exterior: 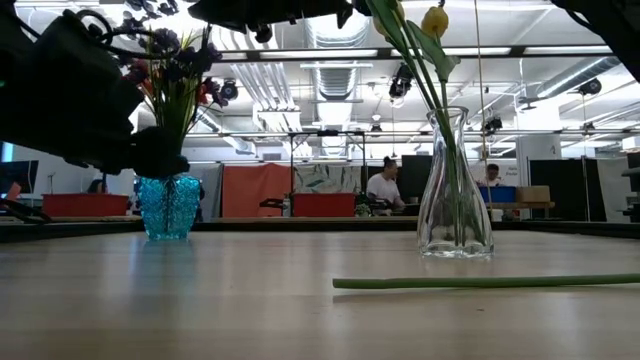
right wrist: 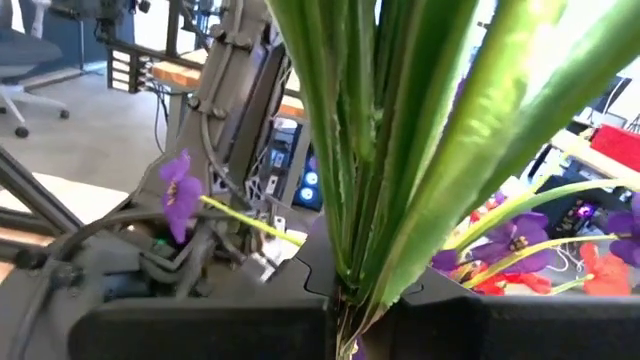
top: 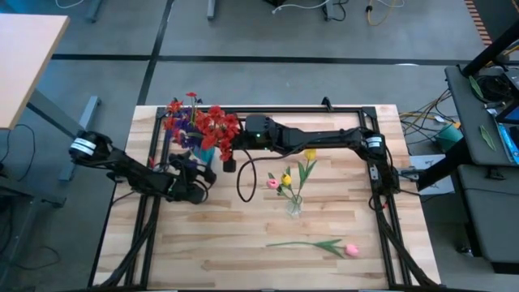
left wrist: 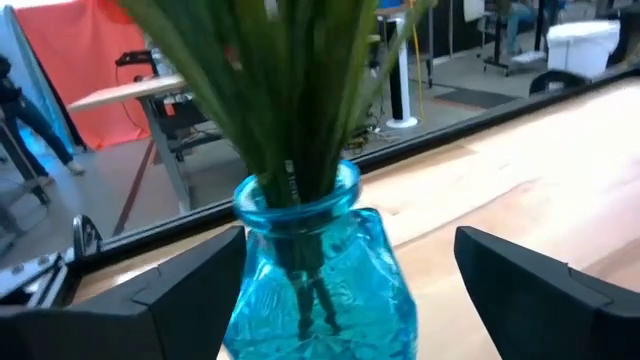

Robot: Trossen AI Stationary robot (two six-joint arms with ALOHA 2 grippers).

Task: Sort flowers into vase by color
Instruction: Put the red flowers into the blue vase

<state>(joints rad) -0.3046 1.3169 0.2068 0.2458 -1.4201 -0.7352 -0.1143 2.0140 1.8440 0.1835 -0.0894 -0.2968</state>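
Left pincer (top: 197,180) stands wide open beside the textured blue glass vase (left wrist: 315,280), gripping nothing. Right pincer (right wrist: 345,300) is clamped on green stems of the red and purple flowers (top: 201,123) (above that vase). Clear glass vase (exterior: 455,190) mid-desk; pink tulip-like flower (top: 350,250) lies flat.

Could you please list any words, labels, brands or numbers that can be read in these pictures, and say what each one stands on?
None can be read.
Blue vase: embossed pattern only, no lettering.
Clear vase: plain glass.
Right arm's wrist housing: a small green light, no text.
Room beyond the table in the low view: any signs are too small and blurred to read.
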